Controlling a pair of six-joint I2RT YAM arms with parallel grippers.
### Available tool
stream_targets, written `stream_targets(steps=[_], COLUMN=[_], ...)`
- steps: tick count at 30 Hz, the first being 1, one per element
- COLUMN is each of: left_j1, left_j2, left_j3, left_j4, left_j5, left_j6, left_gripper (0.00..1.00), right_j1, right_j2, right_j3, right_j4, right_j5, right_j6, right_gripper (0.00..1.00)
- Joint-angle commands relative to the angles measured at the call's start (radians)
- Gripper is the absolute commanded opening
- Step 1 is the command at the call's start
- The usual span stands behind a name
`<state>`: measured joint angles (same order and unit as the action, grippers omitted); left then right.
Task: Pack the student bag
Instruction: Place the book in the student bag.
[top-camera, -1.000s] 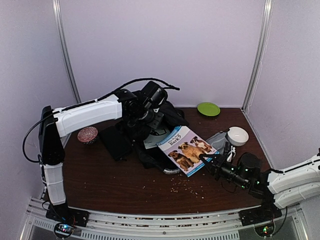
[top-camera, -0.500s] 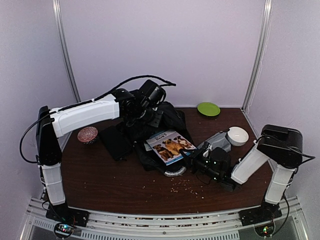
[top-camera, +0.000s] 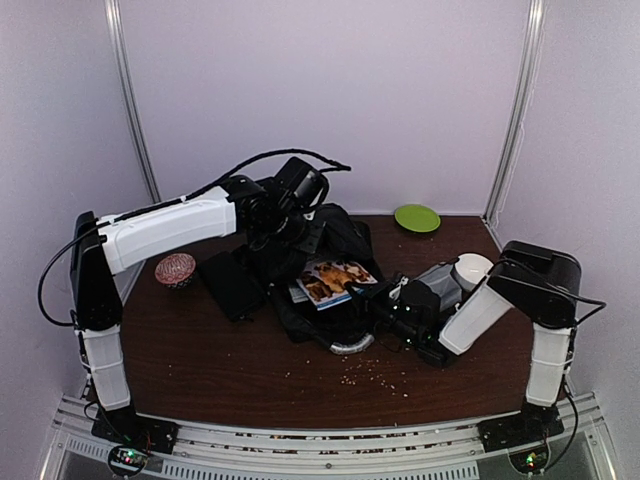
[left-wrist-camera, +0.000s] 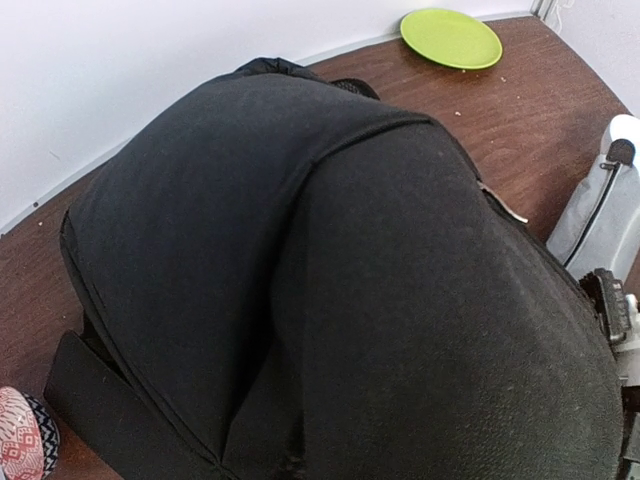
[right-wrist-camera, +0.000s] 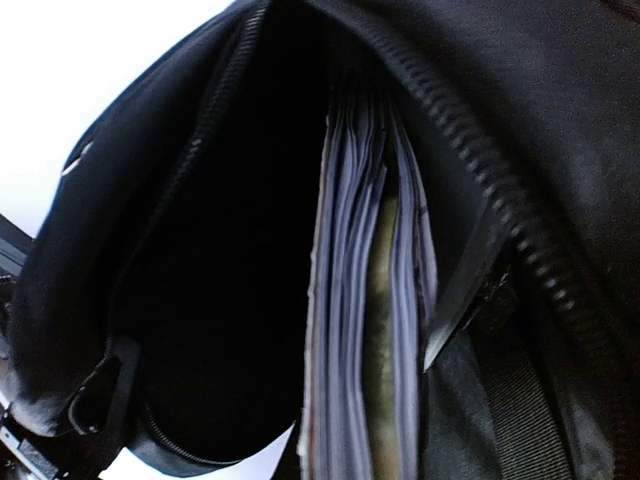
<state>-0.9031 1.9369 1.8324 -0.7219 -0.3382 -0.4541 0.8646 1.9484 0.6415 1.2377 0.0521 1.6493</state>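
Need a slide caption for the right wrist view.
Inside view: a book stands edge-on in the unzipped mouth of the student bag.

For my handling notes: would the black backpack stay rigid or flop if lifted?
Probably floppy: the student bag drapes in soft folds. Its unzipped mouth curves loosely around the book, so it likely collapses unsupported.

no readable lettering, neither on book (top-camera: 335, 281) nor student bag (left-wrist-camera: 300, 280)
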Motion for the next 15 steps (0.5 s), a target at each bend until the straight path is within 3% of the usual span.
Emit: stream_targets(steps=[1, 15], left_j1=[0.001, 0.004], left_j2=[-0.097, -0.098], left_j3=[0.036, -0.011], left_j4=[0.108, 0.191], left_j5=[0.105, 0.294], left_j6=[0.01, -0.067], left_gripper=[0.0, 0.0], right_j1=[-0.02, -0.023], right_j2=[0.051, 0.176], right_j3=[0.049, 0.257], right_j4=[-0.028, -0.172], right_j5=[0.009, 0.106], right_j6=[-0.001, 0.038], right_gripper=[0.0, 0.0])
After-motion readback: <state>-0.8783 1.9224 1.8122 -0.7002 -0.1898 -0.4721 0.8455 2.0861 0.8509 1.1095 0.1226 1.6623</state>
